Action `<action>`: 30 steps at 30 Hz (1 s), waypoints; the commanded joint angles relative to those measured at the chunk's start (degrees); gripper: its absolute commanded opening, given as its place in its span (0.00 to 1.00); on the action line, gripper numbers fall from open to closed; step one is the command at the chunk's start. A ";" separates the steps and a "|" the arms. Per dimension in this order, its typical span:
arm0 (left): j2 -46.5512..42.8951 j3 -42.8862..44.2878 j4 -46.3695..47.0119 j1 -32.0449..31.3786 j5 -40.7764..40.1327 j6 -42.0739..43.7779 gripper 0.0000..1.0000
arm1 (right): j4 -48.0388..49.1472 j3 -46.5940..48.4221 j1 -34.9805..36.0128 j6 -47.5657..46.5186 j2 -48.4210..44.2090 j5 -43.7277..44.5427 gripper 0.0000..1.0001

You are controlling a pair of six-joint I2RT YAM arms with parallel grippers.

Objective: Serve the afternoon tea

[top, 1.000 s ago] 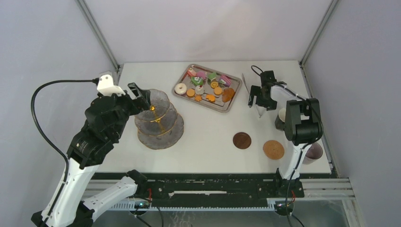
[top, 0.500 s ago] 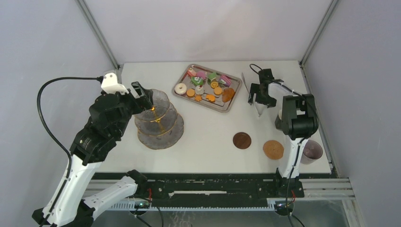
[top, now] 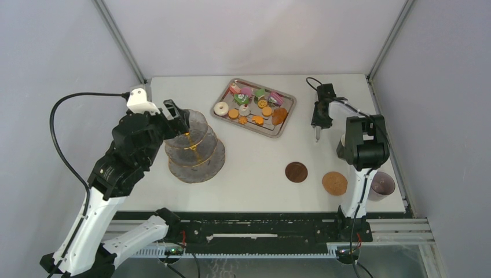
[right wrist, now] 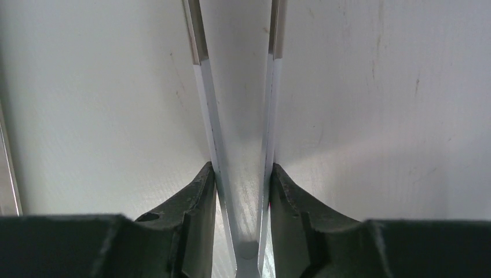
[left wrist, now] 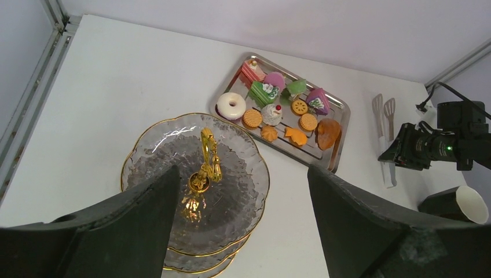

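Nearest to the arm bases, two brown round coasters [top: 296, 172] are laid flat on the matt white table [top: 255, 185], one dark and one paler, a little apart. A translucent purple cup [top: 383, 185] is seen just beside the paler coaster, close to the right edge. A second cup [left wrist: 454, 204], dark outside and white inside, is placed further back.

On the left, the three-tier glass stand [top: 197, 147] is set upright. Its clear, rippled plates have wavy rims and are threaded on a gold pole [left wrist: 207, 153]. The left gripper [left wrist: 242, 174] is held above the top plate with its dark jaws wide apart, and nothing is gripped.

Further back on the right, the right gripper [right wrist: 242, 174] is closed on the long metal tongs [right wrist: 200, 35]. Both thin shiny arms are pressed between the black fingers [right wrist: 197, 197].

Farthest, the afternoon tea is kept on the rectangular steel tray [top: 269, 128], which has rounded corners and a raised rim: small colourful cakes [left wrist: 263, 92], orange round cookies [left wrist: 252, 118] and a white ring donut [left wrist: 231, 106].

Open table is seen between stand and coasters, and between tray and tongs. The tray's near corner is near the stand, but apart.
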 commanded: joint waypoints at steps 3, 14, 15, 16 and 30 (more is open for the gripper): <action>-0.36 -2.26 2.42 0.33 0.48 -0.20 0.85 | 0.80 -2.45 0.74 0.94 -3.01 0.10 0.39; 0.74 -1.56 2.62 0.30 1.65 1.85 0.85 | 2.33 -9.35 3.57 0.12 -7.89 0.62 0.16; 0.79 -1.44 2.73 0.28 1.65 2.07 0.85 | 2.40 -9.51 3.73 0.00 -8.04 0.68 0.12; 0.86 -1.34 2.82 0.30 1.65 2.25 0.85 | 2.32 -9.53 3.81 -0.27 -7.97 0.69 0.06; 0.88 -1.81 3.19 0.30 2.26 2.51 0.85 | 3.48 -10.50 4.03 -0.33 -8.83 0.93 1.00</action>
